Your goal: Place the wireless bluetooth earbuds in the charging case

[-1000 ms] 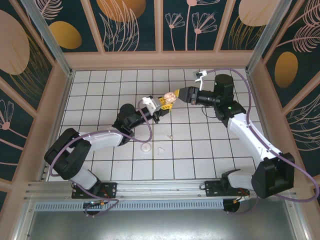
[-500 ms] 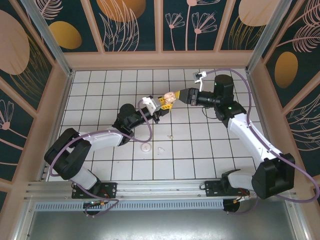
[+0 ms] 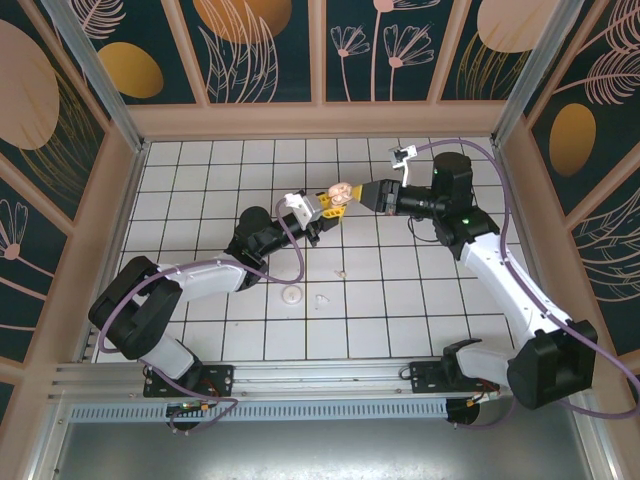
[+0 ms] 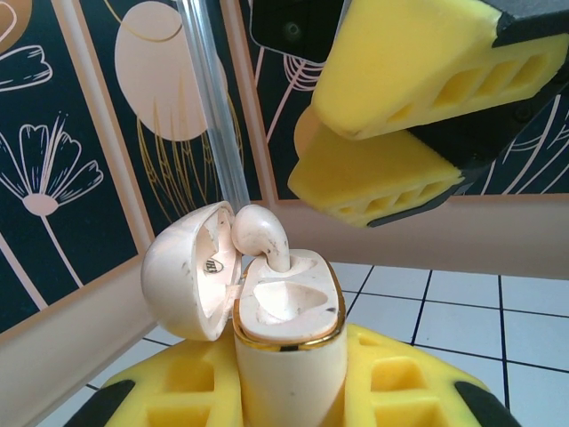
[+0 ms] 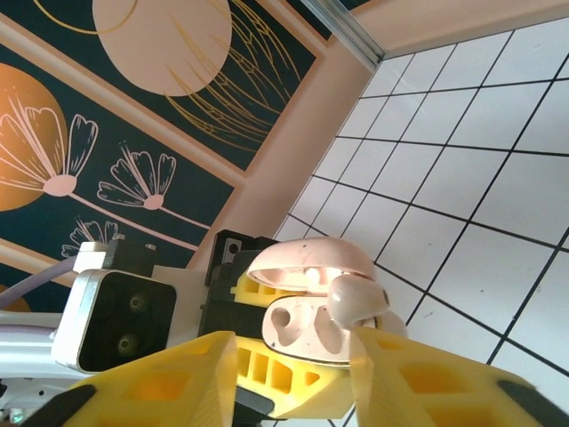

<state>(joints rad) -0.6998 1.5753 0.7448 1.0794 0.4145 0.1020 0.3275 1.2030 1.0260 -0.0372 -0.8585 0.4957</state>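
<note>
Well on the near side of the charging case (image 4: pixel 289 360), toward the arm bases, a flat white disc (image 3: pixel 291 294) lies on the tiled floor (image 3: pixel 200 170). A small pale piece (image 3: pixel 320 299) sits just beside the disc. A second pale speck (image 3: pixel 340 271) lies somewhat closer to the case. Both are too small to identify.

The left gripper (image 3: pixel 333 203) reaches up to the case from the near left. Its yellow pads are pressed tight against the case's lower body and hold it upright, clear of the tiles. The case's lid (image 4: pixel 182 280) is swung open to one side of the gold-rimmed mouth. One earbud (image 4: pixel 260 233) stands in the case on the lid side, with its stem down in a socket and its rounded head poking above the rim, not sunk flush. The socket beside it lies open to view.

The right gripper (image 4: pixel 384 142) hangs just past the case and above it. Its two yellow fingers are parted by a narrow gap with nothing between them. In the left wrist view they are clear of the earbud. From overhead, this gripper is immediately to the right of the case.

Beyond the case the tiles run to a beige ledge, and behind that stand dark floral wall panels (image 3: pixel 265 50).
</note>
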